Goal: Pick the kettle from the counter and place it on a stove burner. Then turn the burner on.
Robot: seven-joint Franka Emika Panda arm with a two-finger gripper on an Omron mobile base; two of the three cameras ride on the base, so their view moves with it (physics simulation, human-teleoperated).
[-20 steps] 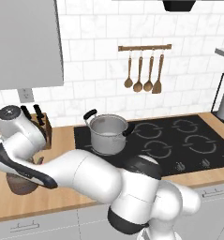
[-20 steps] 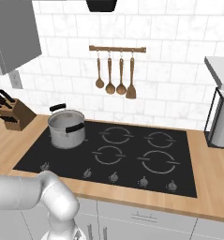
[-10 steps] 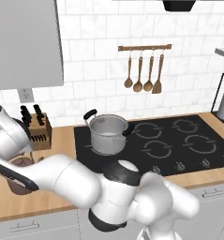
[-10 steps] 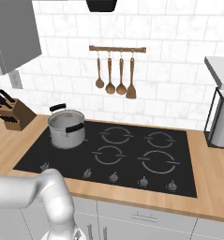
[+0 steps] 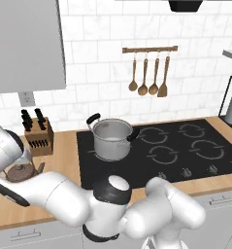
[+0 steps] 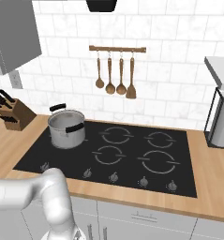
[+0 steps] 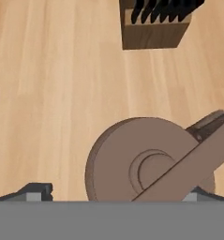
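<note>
**Fingers spread above the kettle at the left end of the surface**

The kettle [image 5: 21,171] sits upright on the wooden surface [image 5: 64,146], well to the left of the black cooktop [image 5: 195,155], at about 7 o'clock from the knife block [image 5: 37,138] in the left base view. The white arm's upper links crowd in over and beside it there, hiding part of its body.

In the hand view the camera looks straight down on the kettle [image 7: 151,166]: its round lid and knob sit low in the picture, with the arched handle crossing diagonally from about 7 o'clock up to 2 o'clock. The two fingers [image 7: 36,191] are spread wide, one tip at each lower corner with the kettle between them; neither tip is seen to touch it. The knife block [image 7: 153,23] lies at 12 o'clock from the kettle, apart from it.

A steel pot [image 6: 66,127] with black handles stands on the single ring at the left end of the cooktop. The other stove burners are bare. Wooden utensils [image 6: 115,75] hang from a rail on the tiled wall.
</note>
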